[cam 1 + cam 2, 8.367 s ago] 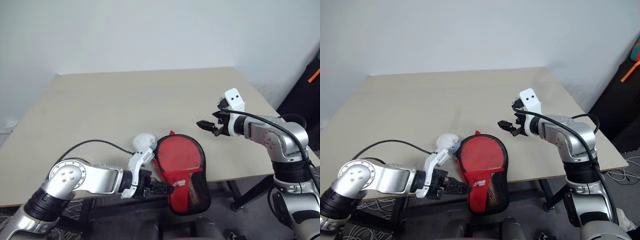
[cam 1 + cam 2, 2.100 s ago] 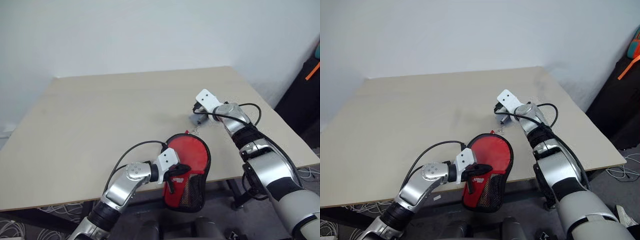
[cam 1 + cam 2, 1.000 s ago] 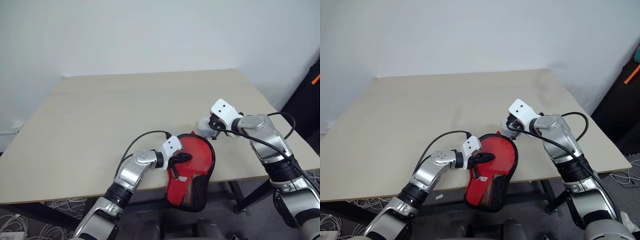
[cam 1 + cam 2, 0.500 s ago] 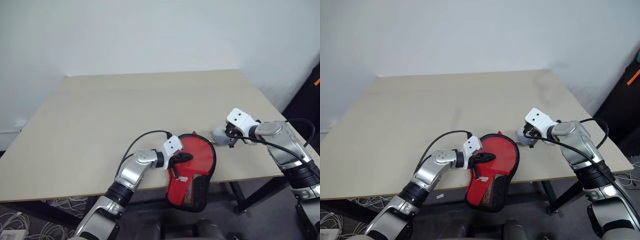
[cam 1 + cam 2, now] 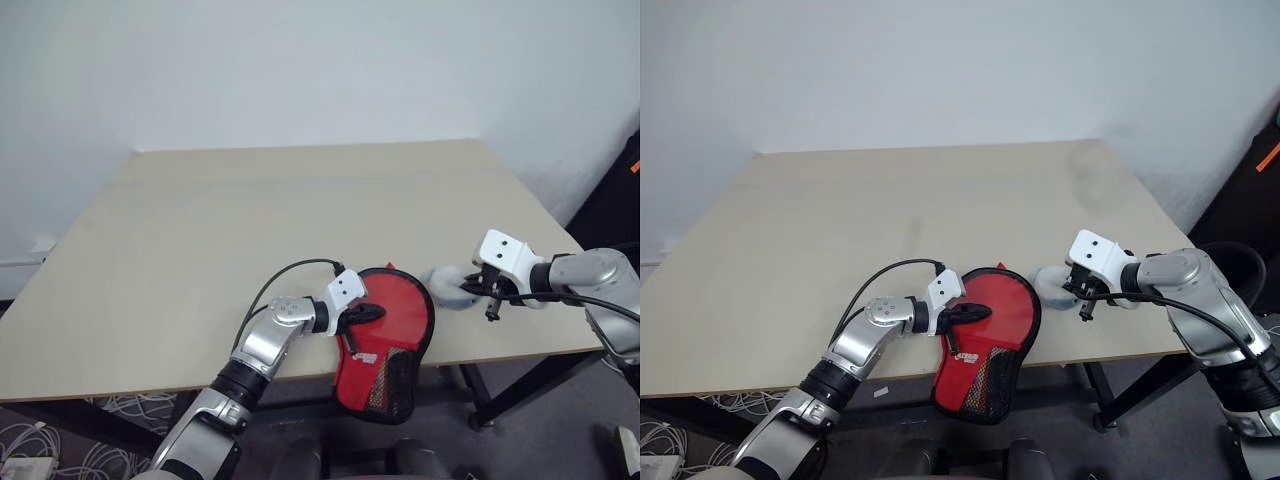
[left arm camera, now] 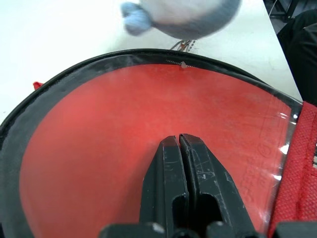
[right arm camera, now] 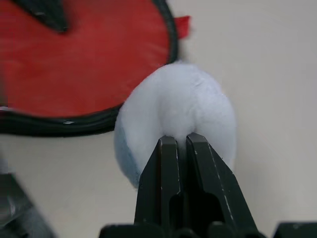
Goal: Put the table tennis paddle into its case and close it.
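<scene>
Two tools work at the worktop's [image 5: 250, 200] near edge. The left tool [image 5: 368, 313], fingers pressed together on nothing, rests on the red face of the case [image 5: 385, 335], which lies at 6 o'clock on the worktop with its mesh end hanging over the edge. At the case's 3 o'clock, the right tool [image 5: 1083, 291] is clamped on a soft white plush piece [image 7: 178, 111]; paddle hidden.

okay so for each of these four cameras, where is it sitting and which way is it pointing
Left eye: on the head, looking down over the table, both arms showing.
Right eye: same scene, beside it.
Left wrist: along the shut left hand, over the red case.
Right wrist: along the shut right hand, behind a white fluffy thing.
Both wrist views show case and fluffy thing.
</scene>
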Robot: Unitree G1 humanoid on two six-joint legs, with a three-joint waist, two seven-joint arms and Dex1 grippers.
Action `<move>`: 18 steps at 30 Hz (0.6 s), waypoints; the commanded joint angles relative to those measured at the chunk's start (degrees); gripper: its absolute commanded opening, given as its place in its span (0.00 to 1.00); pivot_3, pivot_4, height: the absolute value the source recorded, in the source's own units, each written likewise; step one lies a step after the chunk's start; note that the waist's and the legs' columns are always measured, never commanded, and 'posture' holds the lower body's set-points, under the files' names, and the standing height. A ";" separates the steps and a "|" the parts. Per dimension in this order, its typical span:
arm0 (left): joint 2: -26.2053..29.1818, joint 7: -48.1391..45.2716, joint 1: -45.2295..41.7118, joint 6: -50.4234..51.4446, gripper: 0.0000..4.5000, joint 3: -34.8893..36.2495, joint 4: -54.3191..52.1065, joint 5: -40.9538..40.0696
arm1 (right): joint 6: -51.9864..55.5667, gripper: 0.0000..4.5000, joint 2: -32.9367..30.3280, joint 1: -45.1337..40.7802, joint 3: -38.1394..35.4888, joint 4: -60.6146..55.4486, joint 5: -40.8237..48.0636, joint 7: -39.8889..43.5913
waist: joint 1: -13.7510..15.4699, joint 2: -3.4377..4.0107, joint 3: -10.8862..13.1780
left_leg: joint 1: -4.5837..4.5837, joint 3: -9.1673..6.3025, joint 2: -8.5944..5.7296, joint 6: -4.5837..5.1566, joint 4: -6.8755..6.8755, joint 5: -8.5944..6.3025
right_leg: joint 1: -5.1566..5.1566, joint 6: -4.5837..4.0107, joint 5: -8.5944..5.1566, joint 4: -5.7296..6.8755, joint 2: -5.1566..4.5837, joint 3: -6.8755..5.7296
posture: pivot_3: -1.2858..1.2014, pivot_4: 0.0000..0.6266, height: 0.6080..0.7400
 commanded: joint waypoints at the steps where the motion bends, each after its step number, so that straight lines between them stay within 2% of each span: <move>1: 1.15 -0.03 0.84 1.57 0.00 -0.95 5.22 3.38 | -0.46 0.00 -2.32 -0.01 -3.03 -2.46 1.18 0.60 | 0.01 0.00 0.00 | 0.00 0.01 0.00 0.00 0.00 0.00 | -0.01 0.00 0.00 0.00 0.00 0.00 | 0.52 0.00 1.00; 6: 1.23 -0.34 0.36 1.19 0.00 -0.88 5.95 3.48 | -0.91 0.00 -4.35 1.80 -3.72 -3.50 2.30 1.22 | 0.01 -0.02 0.00 | -0.01 0.00 0.00 0.00 0.00 0.00 | -0.01 0.00 0.00 -0.01 -0.01 0.00 | 0.52 0.00 1.00; 18: 1.05 -0.85 -0.32 0.51 0.00 -0.68 7.42 3.80 | -5.02 0.00 -11.33 11.56 -8.93 -9.57 9.67 8.86 | 0.04 -0.13 0.06 | 0.00 -0.01 0.01 0.00 0.00 -0.02 | 0.00 0.00 -0.02 -0.04 -0.03 -0.04 | 0.52 0.00 1.00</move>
